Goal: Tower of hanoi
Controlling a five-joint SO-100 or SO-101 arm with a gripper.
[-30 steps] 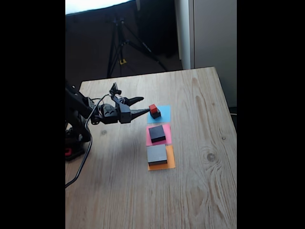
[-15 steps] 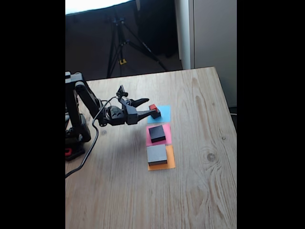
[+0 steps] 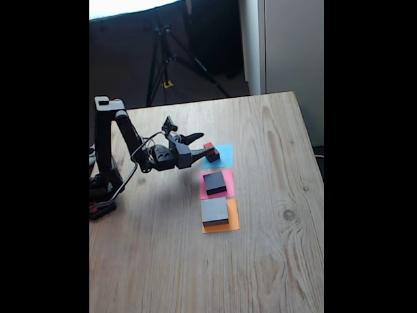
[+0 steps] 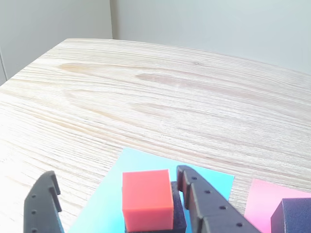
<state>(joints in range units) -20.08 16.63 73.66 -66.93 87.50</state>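
The tiny red cube [image 3: 208,147] sits on the small black cube [image 3: 213,157] on a blue paper square [image 3: 224,155]. The medium black block [image 3: 214,182] rests on a pink square, and the large grey block [image 3: 214,212] on an orange square. My gripper [image 3: 209,144] reaches in from the left, open, its fingers on either side of the red cube. In the wrist view the red cube [image 4: 147,199] stands between the open gripper's [image 4: 116,174] fingers, close to the right finger [image 4: 204,204]. The small black cube [image 4: 179,222] shows under it, and the medium black block [image 4: 291,216] at the lower right.
The arm's base [image 3: 103,189] stands at the table's left edge with a cable trailing down. The three paper squares lie in a column at mid-table. A tripod [image 3: 163,59] stands on the floor behind the wooden table [image 3: 273,248]. Bare wood stretches beyond the blue paper [image 4: 204,177].
The arm has stretched to the right. The open gripper went from left of the blue square to around the red cube. The blocks have not moved.
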